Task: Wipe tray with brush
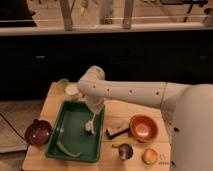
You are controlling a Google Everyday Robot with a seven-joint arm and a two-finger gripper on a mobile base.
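The dark-green tray (62, 127) lies on the left half of the wooden table (127, 109). My gripper (95, 111) hangs from the white arm over the tray's right side. It is shut on the brush (91, 124), a pale slim stick that points down. The brush's whitish tuft (89, 131) is at the tray floor near the right rim. A curved green strip (67, 149) lies in the tray's near part.
A maroon bowl (38, 132) sits left of the tray. A dark block with pale top (117, 131), an orange bowl (143, 127), a metal cup (125, 150) and a round fruit (149, 156) stand to the right. Two pale cups (68, 88) stand behind the tray.
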